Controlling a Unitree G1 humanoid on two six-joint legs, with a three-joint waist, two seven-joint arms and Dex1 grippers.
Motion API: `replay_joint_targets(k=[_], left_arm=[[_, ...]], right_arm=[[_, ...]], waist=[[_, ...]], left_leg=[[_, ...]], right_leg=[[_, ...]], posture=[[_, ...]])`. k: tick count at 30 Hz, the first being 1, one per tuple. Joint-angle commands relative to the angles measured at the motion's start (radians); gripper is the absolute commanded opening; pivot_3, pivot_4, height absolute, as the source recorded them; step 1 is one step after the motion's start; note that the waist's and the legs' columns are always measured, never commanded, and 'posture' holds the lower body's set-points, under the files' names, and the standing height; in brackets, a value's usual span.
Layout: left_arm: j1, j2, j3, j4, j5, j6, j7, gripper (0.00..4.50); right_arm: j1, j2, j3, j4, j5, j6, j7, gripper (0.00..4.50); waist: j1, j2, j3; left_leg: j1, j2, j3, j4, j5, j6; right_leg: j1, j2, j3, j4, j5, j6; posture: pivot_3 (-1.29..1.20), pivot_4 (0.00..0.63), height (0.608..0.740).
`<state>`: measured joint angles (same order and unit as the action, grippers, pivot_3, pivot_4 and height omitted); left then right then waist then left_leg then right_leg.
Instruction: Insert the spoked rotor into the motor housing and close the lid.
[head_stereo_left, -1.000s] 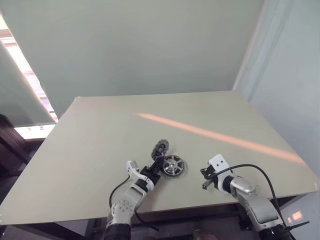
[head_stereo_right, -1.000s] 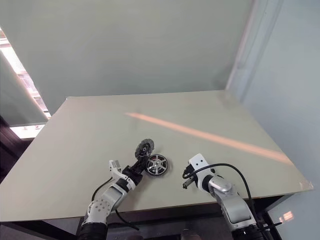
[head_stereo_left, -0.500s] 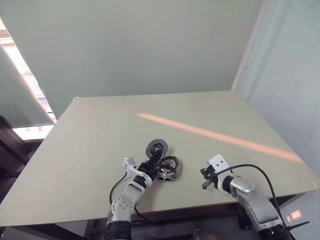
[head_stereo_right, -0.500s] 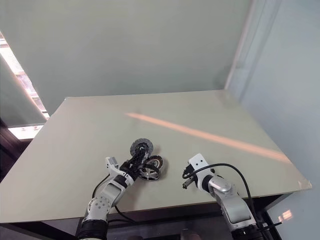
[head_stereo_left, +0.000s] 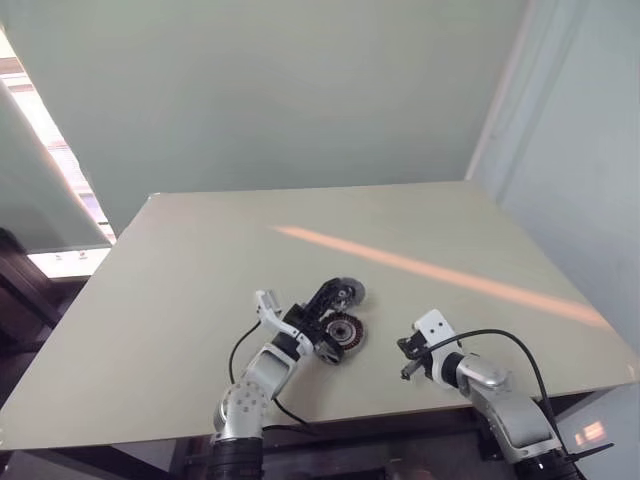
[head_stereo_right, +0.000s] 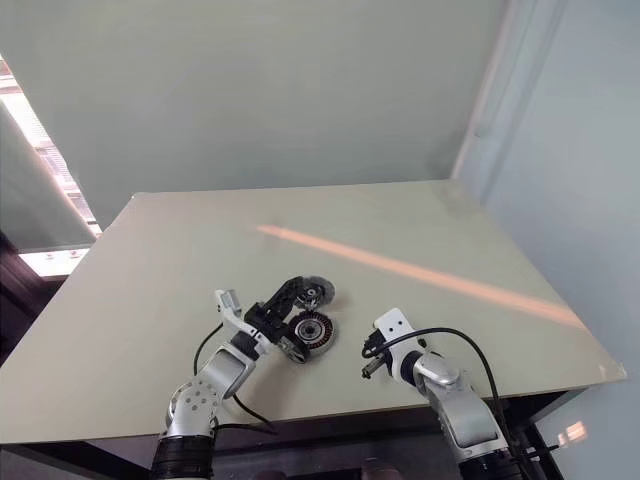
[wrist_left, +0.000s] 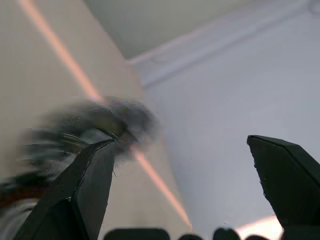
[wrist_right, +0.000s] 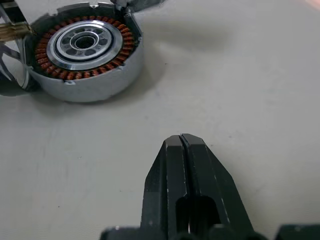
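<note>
The motor housing (wrist_right: 82, 50) sits flat on the pale desk (head_stereo_left: 200, 260), near its front edge. It is a low round can with a silvery wall, and inside it a ring of copper-coloured windings runs round a silvery centre with a bearing in the middle. The windings lie open to view from above, with no disc seated over them in the right wrist view.

The left gripper (head_stereo_left: 322, 322) is just beside the motor housing, on its left and partly over its rim. Its jaws stand wide apart, as the left wrist view shows, with blank wall between the two black fingers (wrist_left: 82, 185). A dark round disc with a pale hub, probably the lid (head_stereo_left: 347, 293), is just behind the motor housing, tilted up and lying against the upper finger of the left gripper. Whether it is lifted clear of the desk or leaning on the housing rim I cannot tell; the left wrist view shows it as a blur beside one finger. I cannot make out the spoked rotor with any certainty.

The right gripper (head_stereo_left: 404, 370) rests low over the desk to the right of the motor housing, apart from it and pointing towards it. Its jaws are pressed together with nothing between them.
</note>
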<state>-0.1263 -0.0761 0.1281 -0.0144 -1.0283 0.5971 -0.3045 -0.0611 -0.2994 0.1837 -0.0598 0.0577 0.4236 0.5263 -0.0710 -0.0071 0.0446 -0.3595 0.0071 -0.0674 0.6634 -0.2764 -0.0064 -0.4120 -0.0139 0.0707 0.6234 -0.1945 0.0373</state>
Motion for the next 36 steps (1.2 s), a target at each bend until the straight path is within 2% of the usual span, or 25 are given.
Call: replay_joint_targets(k=[1, 10, 14, 17, 19, 22, 26, 31, 36], left_arm=[[0.013, -0.071, -0.06, -0.115, -0.033, 0.025, 0.001, 4.49], [0.049, 0.076, -0.066, -0.322, -0.098, 0.102, -0.059, 4.49], [0.045, 0.176, -0.027, -0.389, -0.11, 0.109, -0.076, 4.49], [0.043, 0.285, 0.026, -0.403, -0.077, 0.088, -0.114, 4.49], [0.049, 0.353, 0.106, -0.379, -0.071, 0.061, -0.12, 4.49], [0.068, 0.418, 0.173, -0.345, -0.071, 0.051, -0.134, 4.49], [0.114, 0.474, 0.221, -0.298, -0.04, 0.042, -0.165, 4.49], [0.171, 0.498, 0.26, -0.234, -0.004, 0.034, -0.166, 4.49], [0.248, 0.509, 0.262, -0.168, 0.069, 0.024, -0.192, 4.49]], right_arm=[[-0.003, 0.001, -0.005, -0.014, 0.008, -0.022, -0.001, 0.0], [0.008, -0.003, -0.007, -0.012, 0.009, -0.03, 0.003, 0.0], [0.01, -0.005, -0.009, -0.013, 0.01, -0.031, 0.006, 0.0], [0.009, -0.004, -0.009, -0.014, 0.012, -0.031, 0.008, 0.0], [0.009, -0.004, -0.01, -0.013, 0.013, -0.034, 0.009, 0.0], [0.008, -0.002, -0.011, -0.008, 0.013, -0.044, 0.01, 0.0], [0.004, 0.013, -0.016, -0.001, 0.024, -0.063, 0.009, 0.0], [0.003, 0.048, -0.041, -0.022, 0.079, -0.054, 0.021, 0.0], [0.013, 0.047, -0.037, -0.084, 0.157, 0.078, 0.053, 0.0]], waist=[[0.0, 0.0, 0.0], [-0.001, 0.0, 0.0], [-0.001, 0.001, 0.0], [-0.002, 0.001, 0.0], [-0.001, 0.001, 0.001], [-0.003, 0.001, 0.001], [0.0, 0.001, 0.001], [-0.001, 0.001, 0.001], [0.0, 0.002, 0.001]], left_leg=[[0.0, 0.0, 0.0, 0.0, 0.0, 0.0], [0.0, 0.0, 0.0, 0.0, 0.0, 0.0], [0.001, 0.001, 0.0, 0.0, 0.0, 0.0], [0.001, 0.001, 0.0, -0.001, 0.0, 0.0], [0.001, 0.001, 0.0, 0.0, 0.0, 0.0], [0.001, 0.001, 0.0, -0.001, 0.0, 0.0], [0.0, 0.001, 0.0, -0.001, 0.0, 0.0], [0.001, 0.001, 0.0, -0.001, 0.0, 0.0], [0.001, 0.002, 0.001, -0.001, 0.0, 0.0]], right_leg=[[0.0, 0.0, 0.0, 0.0, 0.0, 0.0], [0.0, 0.0, 0.0, 0.0, 0.0, 0.0], [0.0, 0.0, 0.0, 0.0, 0.0, 0.0], [0.0, 0.0, 0.0, 0.001, 0.0, 0.0], [-0.001, 0.0, 0.0, 0.001, 0.0, 0.0], [-0.001, 0.0, 0.0, 0.001, 0.0, 0.0], [-0.001, 0.0, 0.0, 0.0, 0.0, 0.0], [-0.001, 0.0, 0.0, 0.001, 0.0, 0.0], [-0.002, 0.0, 0.0, 0.001, 0.0, 0.0]], posture=[[0.0, 0.0, 0.74], [0.0, 0.0, 0.74], [0.0, 0.0, 0.74], [0.0, 0.0, 0.74], [0.0, 0.0, 0.74], [0.0, 0.0, 0.74], [0.0, 0.0, 0.74], [0.0, 0.0, 0.74], [0.0, 0.0, 0.74]])
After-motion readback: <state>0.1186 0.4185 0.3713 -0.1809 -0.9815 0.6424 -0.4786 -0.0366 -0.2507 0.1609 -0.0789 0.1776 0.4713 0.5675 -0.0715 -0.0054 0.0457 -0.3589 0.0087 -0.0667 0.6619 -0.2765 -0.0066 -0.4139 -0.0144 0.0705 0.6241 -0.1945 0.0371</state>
